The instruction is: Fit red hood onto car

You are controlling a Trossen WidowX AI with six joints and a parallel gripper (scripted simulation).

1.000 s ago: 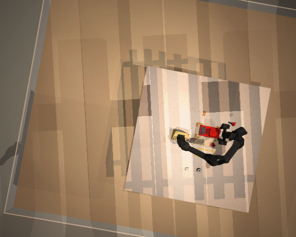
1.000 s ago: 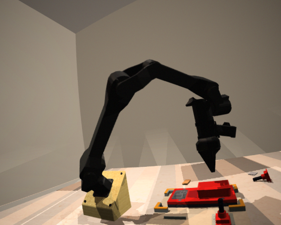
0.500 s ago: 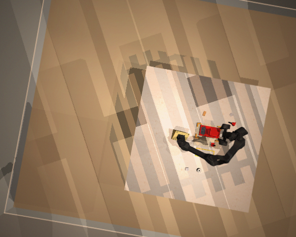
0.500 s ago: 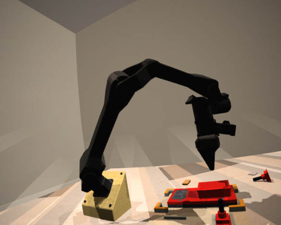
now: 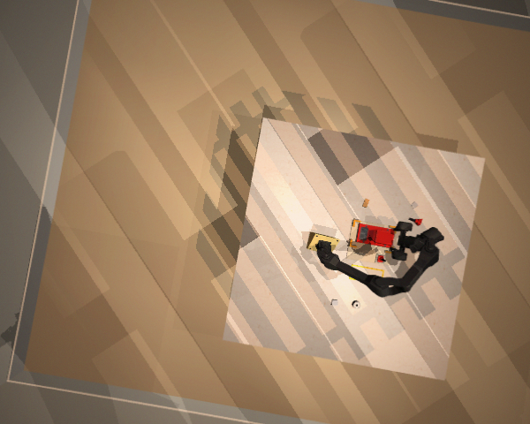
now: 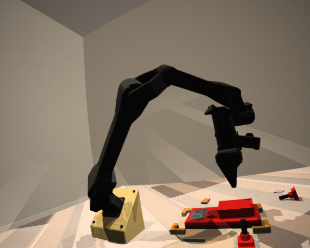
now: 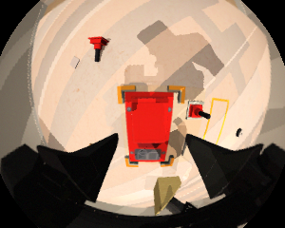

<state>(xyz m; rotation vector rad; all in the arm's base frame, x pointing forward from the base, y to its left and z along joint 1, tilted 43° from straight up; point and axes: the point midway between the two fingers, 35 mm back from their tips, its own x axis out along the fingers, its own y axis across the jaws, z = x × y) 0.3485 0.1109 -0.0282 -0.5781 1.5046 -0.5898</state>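
A: What colours are we looking at here?
B: Bright red for the car's hood (image 5: 382, 236) (image 6: 235, 208) (image 7: 151, 121) — and the grille-like patch (image 6: 198, 214) (image 7: 147, 154) at one end is grey.
A: And the jig corners (image 6: 262, 227) (image 7: 177, 89)?
B: Orange with grey. Arm's (image 5: 356, 272) (image 6: 120, 128) all black, wedge base (image 5: 333, 238) (image 6: 135, 213) (image 7: 165, 190) is pale yellow with black dots — oh, and the tabletop's (image 5: 283, 182) (image 6: 160, 229) (image 7: 62, 104) pinkish cream, striped with slanting grey-brown bands.

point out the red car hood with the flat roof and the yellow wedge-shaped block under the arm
Red car hood (image 5: 381, 235) (image 6: 234, 209) (image 7: 151, 119): top, exterior, wrist; flat roof.
Yellow wedge-shaped block (image 6: 135, 213) (image 7: 165, 189): exterior, wrist; side face.
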